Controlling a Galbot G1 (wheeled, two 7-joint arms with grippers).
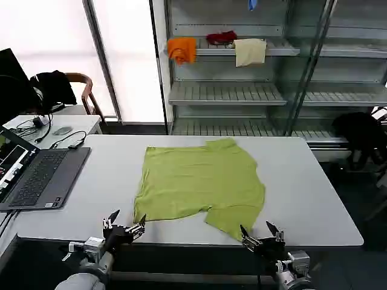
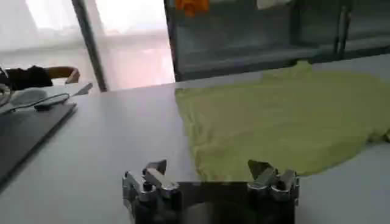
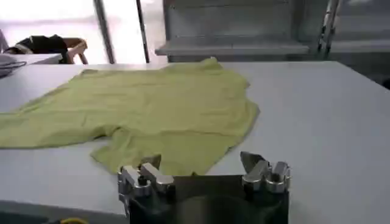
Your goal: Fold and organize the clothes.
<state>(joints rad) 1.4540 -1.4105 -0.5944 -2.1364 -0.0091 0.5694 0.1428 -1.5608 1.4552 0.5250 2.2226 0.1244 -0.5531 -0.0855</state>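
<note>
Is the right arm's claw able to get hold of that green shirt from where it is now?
Probably yes: the right gripper hangs open at the table's near edge, right beside the T-shirt's nearest sleeve, with nothing between them.

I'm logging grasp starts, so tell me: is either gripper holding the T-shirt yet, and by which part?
Nothing is held. The left gripper and right gripper are open at the table's near edge, just short of the T-shirt.
</note>
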